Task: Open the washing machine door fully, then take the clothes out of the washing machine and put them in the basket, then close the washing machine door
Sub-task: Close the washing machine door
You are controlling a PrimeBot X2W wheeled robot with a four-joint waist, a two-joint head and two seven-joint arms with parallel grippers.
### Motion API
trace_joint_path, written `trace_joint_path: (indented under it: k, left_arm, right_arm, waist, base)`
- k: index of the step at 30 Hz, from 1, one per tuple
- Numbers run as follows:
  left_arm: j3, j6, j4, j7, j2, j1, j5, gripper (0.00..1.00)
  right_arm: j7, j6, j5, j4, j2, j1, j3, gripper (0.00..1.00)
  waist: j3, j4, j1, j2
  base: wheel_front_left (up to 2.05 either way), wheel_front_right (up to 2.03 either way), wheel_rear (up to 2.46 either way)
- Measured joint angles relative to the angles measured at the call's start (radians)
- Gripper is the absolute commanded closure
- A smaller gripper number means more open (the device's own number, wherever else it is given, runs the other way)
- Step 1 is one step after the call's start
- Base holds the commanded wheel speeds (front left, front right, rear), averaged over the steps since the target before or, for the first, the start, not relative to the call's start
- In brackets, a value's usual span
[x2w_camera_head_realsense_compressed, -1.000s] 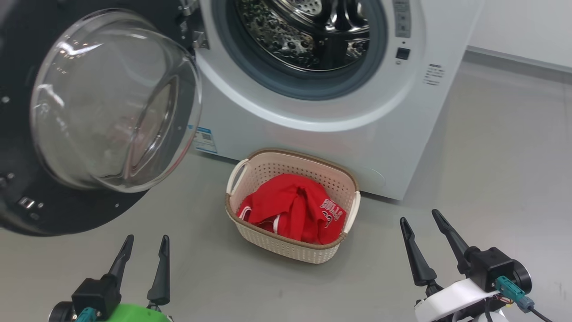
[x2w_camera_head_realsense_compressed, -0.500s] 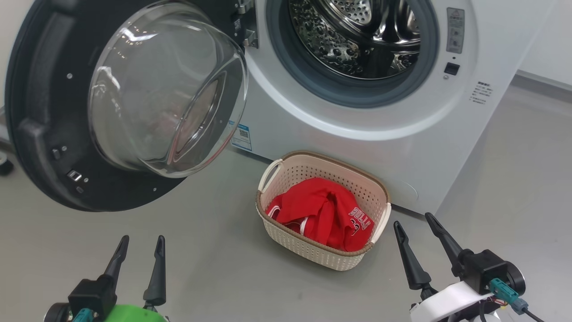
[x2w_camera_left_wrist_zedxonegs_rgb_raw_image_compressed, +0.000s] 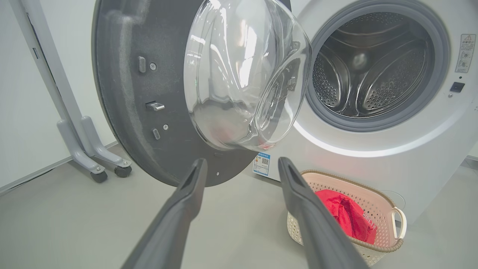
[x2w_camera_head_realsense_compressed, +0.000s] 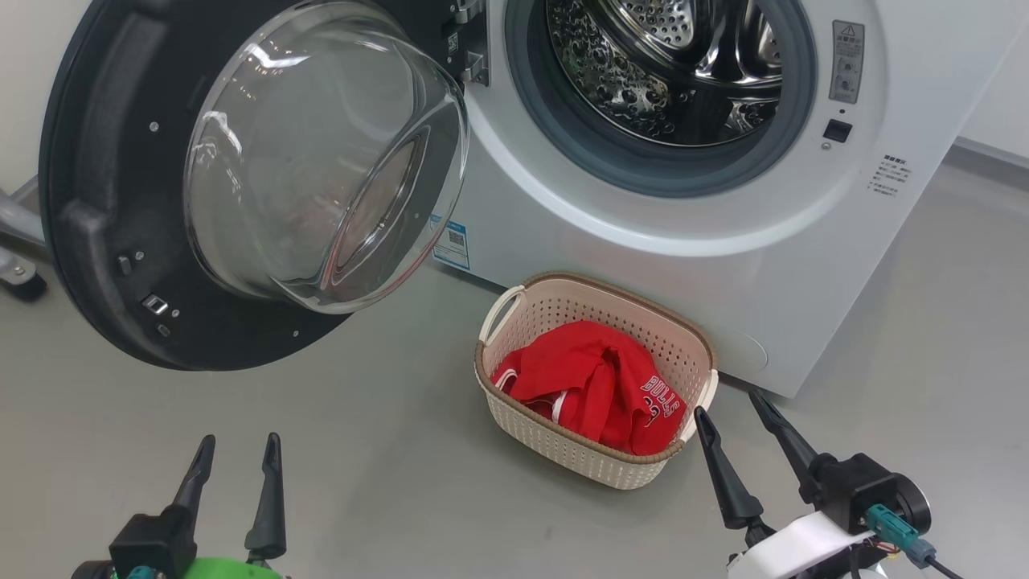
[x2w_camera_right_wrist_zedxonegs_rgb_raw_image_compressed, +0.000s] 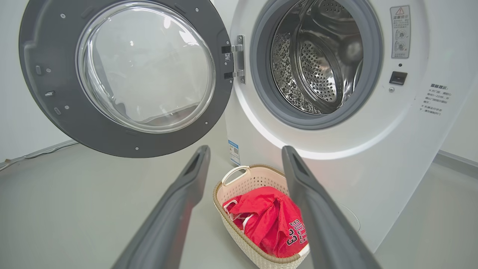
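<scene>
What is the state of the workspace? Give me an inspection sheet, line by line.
Surface: smooth grey floor.
Job's things: door swung wide open to the left; drum shows no garments in its visible part; red clothes lie in the basket, which stands before the washer.
Clutter: nothing seen.
Grippers: left gripper and right gripper both open, holding nothing, low over the floor.
Cables: teal plug and cable at the right wrist.
Surroundings: white wall; grey wheeled stand beyond the door.
</scene>
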Motion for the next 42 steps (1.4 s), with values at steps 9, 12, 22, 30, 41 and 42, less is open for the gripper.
trace_joint_path:
  k: [9, 12, 22, 30, 41, 42]
  left_arm:
    - [0.000, 0.000, -0.004, 0.000, 0.000, 0.007, 0.000, 0.00]
    - [-0.001, 0.000, -0.004, 0.000, 0.000, 0.009, 0.000, 0.00]
    - [-0.002, 0.000, -0.006, 0.000, 0.000, 0.010, 0.000, 0.00]
    - [-0.001, 0.000, -0.010, 0.000, 0.000, 0.010, 0.000, 0.00]
    - [0.000, 0.000, -0.013, 0.000, 0.000, 0.010, 0.000, 0.00]
    - [0.000, 0.000, -0.013, 0.000, 0.000, 0.010, 0.000, 0.00]
  right_arm:
    - [0.000, 0.000, 0.000, 0.008, 0.000, 0.000, 0.004, 0.00]
    - [0.000, 0.000, 0.000, 0.009, 0.000, 0.000, 0.005, 0.00]
    - [0.000, 0.000, 0.000, 0.012, 0.000, 0.000, 0.006, 0.00]
    - [0.000, 0.000, 0.000, 0.014, 0.001, -0.001, 0.005, 0.00]
    - [0.000, 0.000, 0.000, 0.015, 0.001, -0.001, 0.005, 0.00]
    - [0.000, 0.000, 0.000, 0.015, 0.001, -0.001, 0.005, 0.00]
  waist:
    - [0.000, 0.000, 0.0000, 0.0000]
    - [-0.001, 0.000, 0.0000, 0.0000]
    - [-0.001, -0.001, 0.0000, 0.0000]
    - [-0.002, -0.002, 0.0001, 0.0000]
    - [0.001, -0.001, 0.0001, 0.0000]
    - [0.001, -0.001, 0.0001, 0.0000]
  base:
    - [0.00, 0.00, 0.00]
    - [0.00, 0.00, 0.00]
    - [0.00, 0.00, 0.00]
    - [0.00, 0.00, 0.00]
    - [0.00, 0.00, 0.00]
    - [0.00, 0.00, 0.00]
